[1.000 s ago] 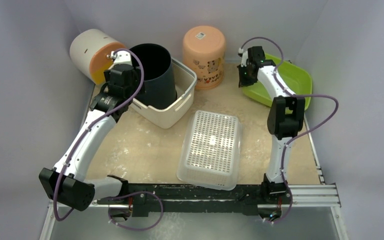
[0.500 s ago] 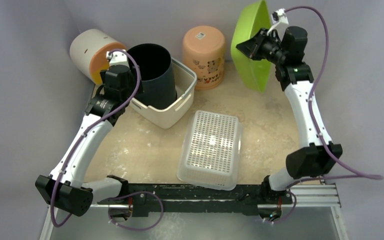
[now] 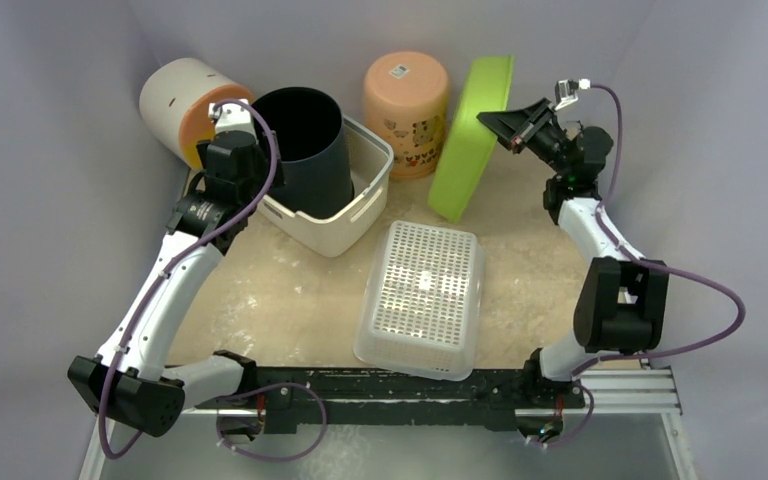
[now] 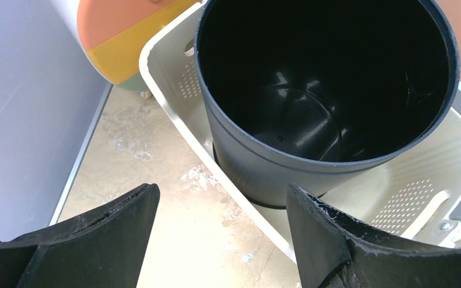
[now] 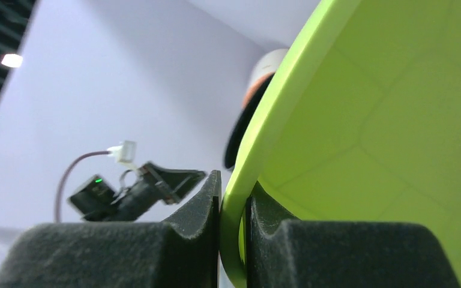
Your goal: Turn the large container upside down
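The large lime-green container (image 3: 468,135) stands on its edge at the back of the table, tilted, its lower rim on the tabletop beside the peach canister. My right gripper (image 3: 498,118) is shut on its upper rim; in the right wrist view the two pads (image 5: 207,207) pinch the green rim (image 5: 366,120) between them. My left gripper (image 3: 232,165) is open and empty, hovering at the back left just in front of the cream bin; in the left wrist view its gripper (image 4: 222,219) has spread fingers over the tabletop and the bin's edge.
A black bucket (image 3: 305,140) stands in a cream bin (image 3: 355,215) at back left. A white-and-orange cylinder (image 3: 175,100) lies to the left of it. A peach canister (image 3: 408,100) stands inverted at back centre. A white perforated basket (image 3: 422,295) lies upside down in the middle front.
The right gripper lifted the green container off the back right of the table, swung it up on edge and carried it left to beside the peach canister. The left arm barely moved.
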Motion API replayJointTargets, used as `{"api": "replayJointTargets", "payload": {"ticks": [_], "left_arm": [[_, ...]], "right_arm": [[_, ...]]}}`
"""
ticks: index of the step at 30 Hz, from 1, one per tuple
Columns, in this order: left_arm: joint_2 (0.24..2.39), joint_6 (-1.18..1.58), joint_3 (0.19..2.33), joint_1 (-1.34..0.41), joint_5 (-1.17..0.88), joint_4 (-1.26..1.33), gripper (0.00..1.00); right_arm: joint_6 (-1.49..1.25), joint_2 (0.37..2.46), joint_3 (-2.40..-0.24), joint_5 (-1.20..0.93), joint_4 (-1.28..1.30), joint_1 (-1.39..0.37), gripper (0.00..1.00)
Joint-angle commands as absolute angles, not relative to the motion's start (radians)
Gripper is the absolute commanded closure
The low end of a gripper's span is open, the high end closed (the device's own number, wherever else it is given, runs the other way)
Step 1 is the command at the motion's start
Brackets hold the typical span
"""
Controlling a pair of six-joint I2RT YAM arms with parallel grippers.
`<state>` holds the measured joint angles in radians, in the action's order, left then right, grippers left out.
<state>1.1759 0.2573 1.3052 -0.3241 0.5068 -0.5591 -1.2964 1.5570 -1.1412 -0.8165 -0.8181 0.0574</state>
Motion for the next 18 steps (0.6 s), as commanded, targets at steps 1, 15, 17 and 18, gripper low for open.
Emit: {"api": "replayJointTargets", "payload": {"ticks": [1,15,17,18], "left_arm": [[1.163,0.237,1.348,-0.329,0.523,-0.528,0.22],[1.156,0.236,1.335,-0.329,0.548,-0.540,0.22],[1.157,0.238,1.329,-0.330,0.547,-0.537,0.22],[1.159,0.239,1.329,-0.329,0.546,-0.534,0.22]], "right_arm": [[-1.621,1.550,-1.062,-0.838,-1.425,0.074,1.00],[-1.565,1.569,-0.912,-0.893,-1.383,0.181,0.98],[-1.524,1.539,-0.866,-0.912,-1.312,0.224,0.93],[-1.494,1.524,-0.855,-0.922,-1.269,0.248,0.91]]}}
